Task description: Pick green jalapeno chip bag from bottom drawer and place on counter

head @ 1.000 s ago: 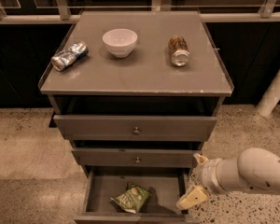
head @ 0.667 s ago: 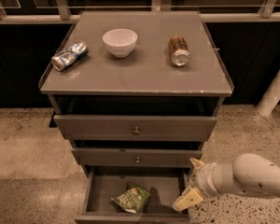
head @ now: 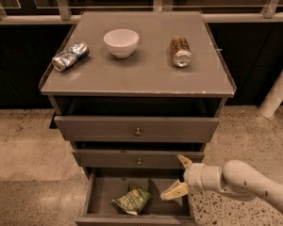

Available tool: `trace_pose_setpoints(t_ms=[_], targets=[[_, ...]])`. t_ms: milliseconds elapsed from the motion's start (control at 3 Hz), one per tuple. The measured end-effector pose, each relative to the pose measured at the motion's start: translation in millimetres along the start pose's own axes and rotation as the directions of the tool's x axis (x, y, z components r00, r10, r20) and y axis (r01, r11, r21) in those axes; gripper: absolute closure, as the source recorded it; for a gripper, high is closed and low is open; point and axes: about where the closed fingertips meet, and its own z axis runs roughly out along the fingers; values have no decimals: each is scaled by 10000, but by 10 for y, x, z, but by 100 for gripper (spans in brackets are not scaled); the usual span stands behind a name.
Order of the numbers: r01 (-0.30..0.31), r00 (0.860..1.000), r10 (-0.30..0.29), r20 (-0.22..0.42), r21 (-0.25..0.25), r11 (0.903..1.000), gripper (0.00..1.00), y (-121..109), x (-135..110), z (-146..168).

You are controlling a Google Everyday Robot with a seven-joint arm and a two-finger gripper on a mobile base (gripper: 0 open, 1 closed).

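Pincer point(head: 178, 177) spread wide and empty hovers over the right side of the bottom drawer point(head: 106, 189). The green jalapeno chip bag point(head: 132, 200) lies inside to its left. It is probably light, crinkly and slippery, so pinch a raised fold gently.

Found the green jalapeno chip bag point(head: 132, 200) crumpled, pale-edged, lying inside the pulled-out bottom drawer point(head: 92, 194), near its front middle. Saw the grey table point(head: 146, 74) above, flat, edges chipped. Noted the pincer point(head: 178, 177) just beside the bag, fingers spread, not touching.
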Motion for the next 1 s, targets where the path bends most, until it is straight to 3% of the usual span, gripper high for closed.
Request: trace_pose_setpoints(t_ms=[333, 1000], targets=[[-499, 9985, 507, 199, -379, 9980, 0, 120, 251, 247], [-504, 9984, 518, 225, -563, 9971, 0, 207, 233, 306]])
